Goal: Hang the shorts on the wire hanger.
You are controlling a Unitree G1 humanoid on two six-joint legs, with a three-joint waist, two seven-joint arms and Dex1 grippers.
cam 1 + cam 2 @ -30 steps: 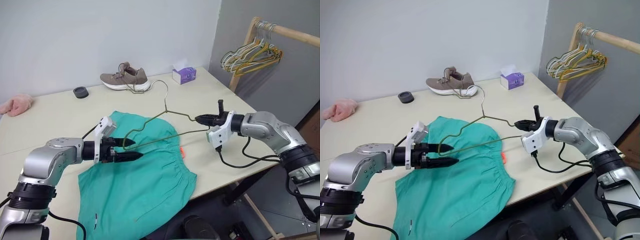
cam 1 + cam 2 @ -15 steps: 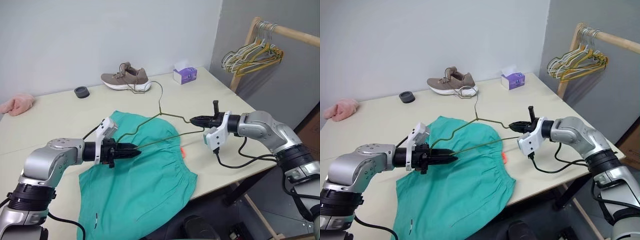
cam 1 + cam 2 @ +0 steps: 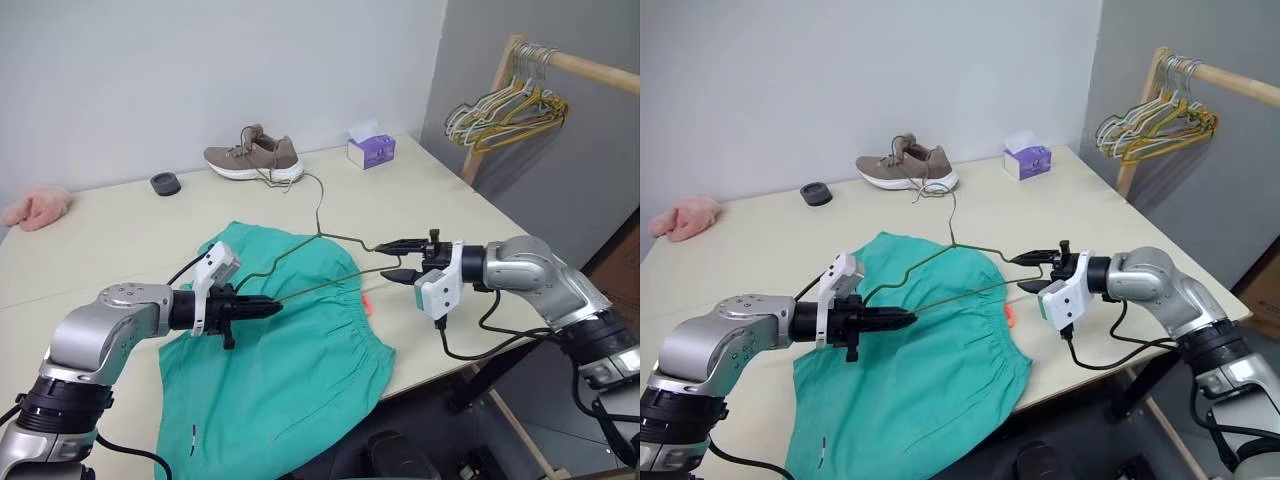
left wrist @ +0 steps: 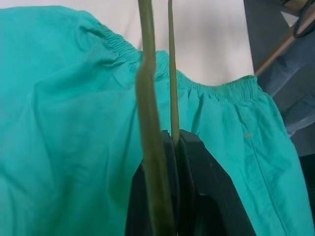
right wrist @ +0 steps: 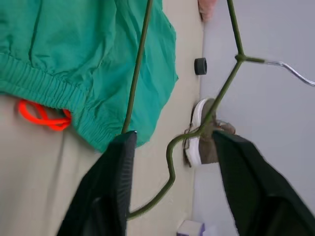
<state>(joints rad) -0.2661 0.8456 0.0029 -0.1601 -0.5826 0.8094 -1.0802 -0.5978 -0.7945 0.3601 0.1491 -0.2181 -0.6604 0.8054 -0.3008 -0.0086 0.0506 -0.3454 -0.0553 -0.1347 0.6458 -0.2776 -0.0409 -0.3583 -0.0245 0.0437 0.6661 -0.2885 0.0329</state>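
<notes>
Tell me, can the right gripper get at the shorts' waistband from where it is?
Probably yes: the right gripper is open, the waistband lies uncovered just beside it, but the wire hanger end sits between its fingers.

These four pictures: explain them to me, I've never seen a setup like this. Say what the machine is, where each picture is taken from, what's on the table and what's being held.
It is a humanoid robot with two arms. The two wide pictures come from its head, looking down; the close-ups come from a camera on each wrist. On the table lie teal shorts, a shoe, a tissue box, a small black disc and a pink cloth. The left gripper is shut on one end of a wire hanger. The right gripper is open around the other end, not pinching it. More hangers hang on a rail.
</notes>
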